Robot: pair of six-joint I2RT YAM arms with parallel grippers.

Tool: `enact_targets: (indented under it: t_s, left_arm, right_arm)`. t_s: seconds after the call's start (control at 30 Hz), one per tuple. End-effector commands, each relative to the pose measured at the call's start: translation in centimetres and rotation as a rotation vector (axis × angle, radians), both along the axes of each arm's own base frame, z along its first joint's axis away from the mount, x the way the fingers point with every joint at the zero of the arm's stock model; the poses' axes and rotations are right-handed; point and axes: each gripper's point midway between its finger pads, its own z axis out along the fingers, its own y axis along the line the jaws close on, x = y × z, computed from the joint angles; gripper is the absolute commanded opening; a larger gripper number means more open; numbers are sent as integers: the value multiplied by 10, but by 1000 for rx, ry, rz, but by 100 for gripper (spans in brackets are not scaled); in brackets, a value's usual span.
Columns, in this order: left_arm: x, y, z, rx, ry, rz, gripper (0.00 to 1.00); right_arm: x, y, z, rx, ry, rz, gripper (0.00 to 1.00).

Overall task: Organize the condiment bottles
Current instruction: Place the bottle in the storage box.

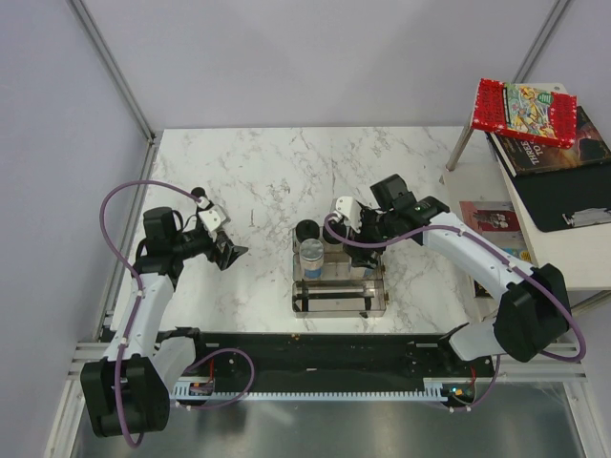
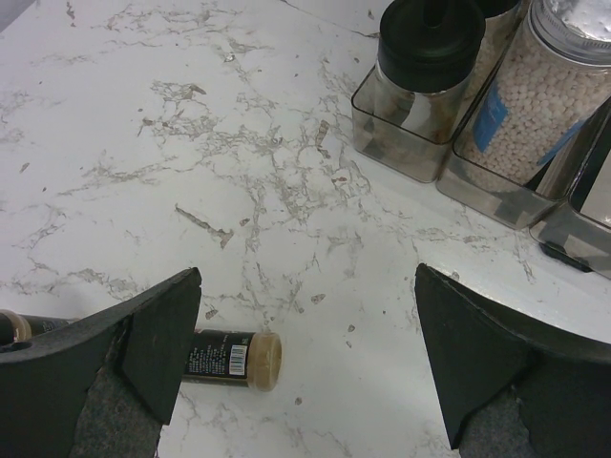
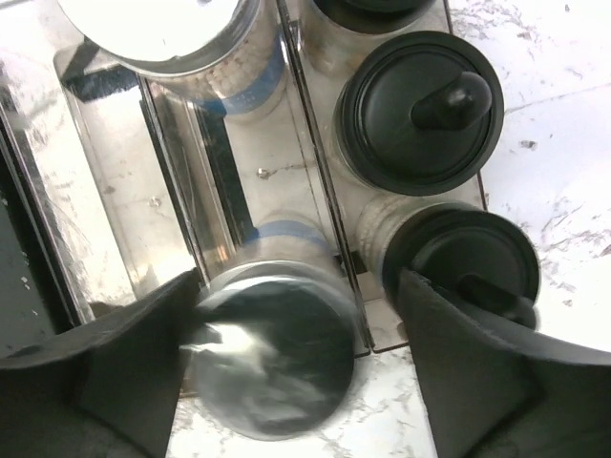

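The clear rack (image 1: 339,310) stands at the table's middle. In the top view it holds a black-lidded jar (image 1: 307,232) and a silver-capped bottle (image 1: 312,254). My right gripper (image 3: 296,281) is open over the rack's far end. A blurred, silver-capped, blue-labelled bottle (image 3: 272,367) stands between its fingers, against the left finger (image 3: 124,372) and apart from the right one. Two black-lidded jars (image 3: 420,110) (image 3: 468,262) stand beside it. My left gripper (image 2: 307,277) is open and empty, low over the table left of the rack. A brown spice bottle (image 2: 234,358) lies below its left finger (image 2: 143,334), partly hidden.
In the left wrist view the rack (image 2: 401,157) shows a black-lidded jar (image 2: 430,57) and a beige-filled bottle (image 2: 535,105). A side table with books (image 1: 535,114) stands at the right. Marble table (image 1: 248,172) stretches behind the rack.
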Motion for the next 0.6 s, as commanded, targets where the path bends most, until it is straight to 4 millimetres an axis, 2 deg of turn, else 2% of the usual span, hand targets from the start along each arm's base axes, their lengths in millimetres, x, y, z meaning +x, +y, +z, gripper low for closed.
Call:
enact_targets:
  t_s: [0.0, 0.1, 0.2, 0.3, 0.4, 0.47, 0.57]
  left_arm:
    - [0, -2, 7, -2, -50, -28, 99]
    - [0, -2, 9, -4, -53, -29, 99]
    - [-1, -2, 8, -3, -51, -29, 99]
    - [-1, -2, 9, -5, -55, -30, 99]
    - [-1, -2, 9, -5, -56, -30, 99]
    - [-1, -1, 10, -4, -59, -29, 99]
    - [-2, -2, 10, -7, -58, -32, 99]
  right_arm:
    - [-3, 6, 22, 36, -34, 58, 98]
    - [-5, 8, 44, 68, -56, 60, 98]
    - [2, 8, 77, 95, -114, 15, 98]
    - [18, 3, 124, 121, -237, -61, 98]
    - [43, -13, 147, 95, -325, -217, 98]
    - [65, -30, 152, 56, -382, -345, 98]
    - [98, -55, 142, 37, -388, -537, 98]
